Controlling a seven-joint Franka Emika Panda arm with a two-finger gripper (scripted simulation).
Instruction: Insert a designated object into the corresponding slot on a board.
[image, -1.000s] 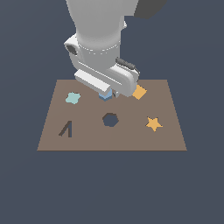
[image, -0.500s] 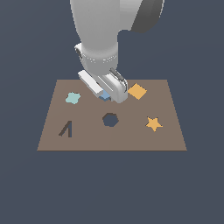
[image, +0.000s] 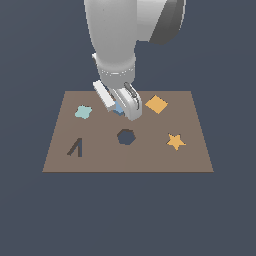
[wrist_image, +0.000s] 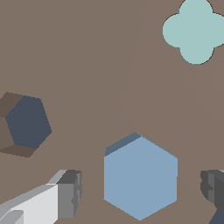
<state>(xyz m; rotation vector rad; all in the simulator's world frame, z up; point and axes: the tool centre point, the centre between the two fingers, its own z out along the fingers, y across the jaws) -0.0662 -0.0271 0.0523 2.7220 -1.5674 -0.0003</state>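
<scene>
A flat brown rectangular board (image: 127, 150) lies on a dark blue-grey surface. The white and grey arm comes down over the middle of the board's far half, and its gripper (image: 120, 106) is lowered around a small blue hexagonal block (image: 119, 108) that rests on the board, a little way in from the far edge and roughly midway between the two side edges.

In the wrist view the gripper (wrist_image: 141, 192) has its two grey fingers (wrist_image: 68, 194) spread apart, one on each side of the blue hexagonal block (wrist_image: 141, 177), with bare board showing between each finger and the block; they are not touching it.

The dark hexagon-shaped cut-out slot (image: 126, 136) sits near the board's centre, just on the near side of the block and apart from it. In the wrist view the slot (wrist_image: 27, 123) shows a dark floor and brown inner walls.

A pale teal wavy-edged piece (image: 83, 112) lies toward the far corner on the exterior view's left, and appears in the wrist view too (wrist_image: 195, 31). An orange diamond (image: 156, 104) lies near the far edge, on the exterior view's right of the gripper. An orange star (image: 175, 141) sits toward the edge on the exterior view's right. A dark narrow angular cut-out (image: 75, 147) lies toward the near corner on the exterior view's left.
</scene>
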